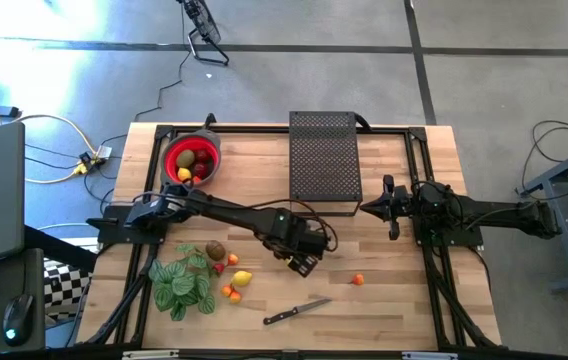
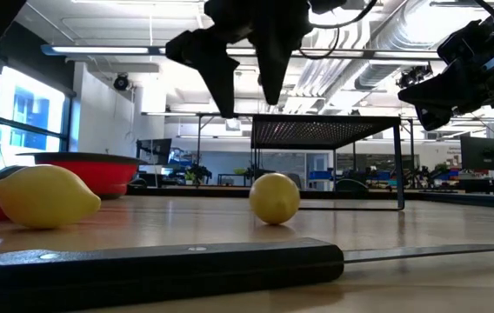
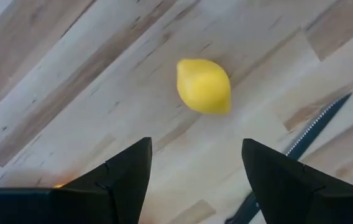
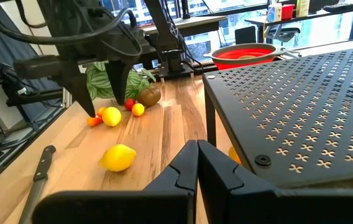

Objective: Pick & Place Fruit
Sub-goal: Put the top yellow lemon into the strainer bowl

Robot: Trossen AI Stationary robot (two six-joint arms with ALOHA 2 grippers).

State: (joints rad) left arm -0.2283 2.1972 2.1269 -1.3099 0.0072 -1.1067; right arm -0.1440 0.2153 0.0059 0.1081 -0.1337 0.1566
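Left gripper [image 3: 195, 168], jaws wide, hovers above a lemon [image 3: 204, 86] on the table [image 1: 384, 290]; descent and closing come next.

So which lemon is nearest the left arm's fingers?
The lone lemon lying by itself directly below the left fingers, not the lemon beside the leafy plant.
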